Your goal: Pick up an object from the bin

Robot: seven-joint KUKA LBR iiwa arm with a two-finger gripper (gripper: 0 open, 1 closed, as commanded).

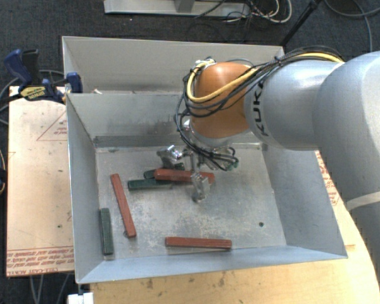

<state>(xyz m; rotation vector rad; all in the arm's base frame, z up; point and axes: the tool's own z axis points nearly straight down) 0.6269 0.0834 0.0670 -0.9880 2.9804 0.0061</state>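
— Red-brown bar [175, 177] at the middle of the frame, lying in the bin [240, 214], its left end resting on a dark green bar [141, 184]: that is what your gripper [191, 170] hangs over.

— Has it got hold of it?

— You can't tell from this view whether the gripper is released or clenched, so don't count on a grasp.

— How will the bar handle?

— I'd judge it stiff, light and smooth-sided, so it may swivel if you pinch it near an end. Take it across its narrow width, about the middle, clear of the green bar.
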